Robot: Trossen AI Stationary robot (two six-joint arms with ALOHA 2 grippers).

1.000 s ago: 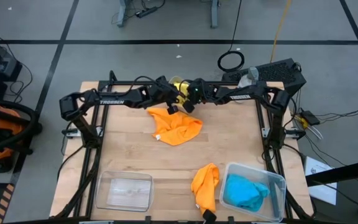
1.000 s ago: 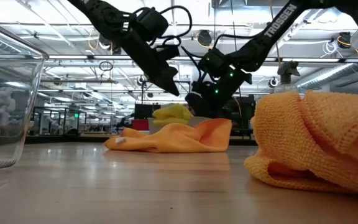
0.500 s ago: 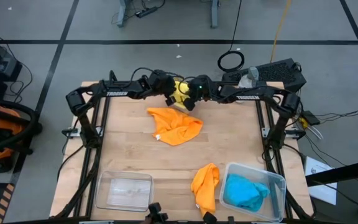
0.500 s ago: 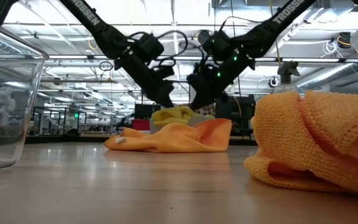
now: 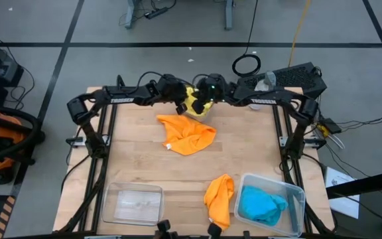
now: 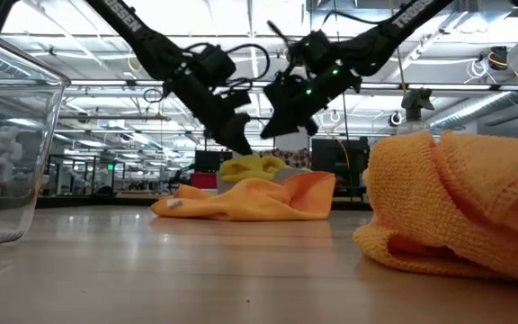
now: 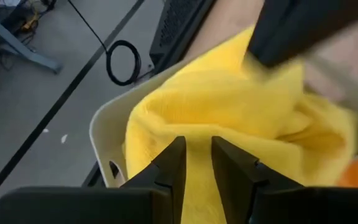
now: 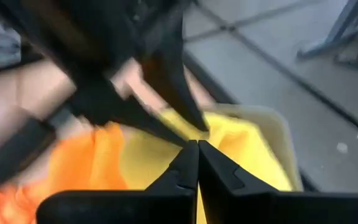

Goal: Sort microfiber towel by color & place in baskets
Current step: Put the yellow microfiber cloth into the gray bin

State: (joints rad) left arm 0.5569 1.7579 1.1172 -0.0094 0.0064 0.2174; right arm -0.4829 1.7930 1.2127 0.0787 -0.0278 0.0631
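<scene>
Left gripper (image 5: pixel 186 106) is over yellow towel (image 5: pixel 196 103) in small basket (image 7: pixel 102 134)

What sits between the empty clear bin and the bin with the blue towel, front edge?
One orange towel, lying on the table against the blue towel's bin and apart from the empty bin. High view shows it.

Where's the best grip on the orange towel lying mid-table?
Probably the raised, bunched fold on the orange towel toward its right side, coming straight down from above: it lies crumpled and flattish on the table, so a ridge gives fingers cloth to pinch.
</scene>
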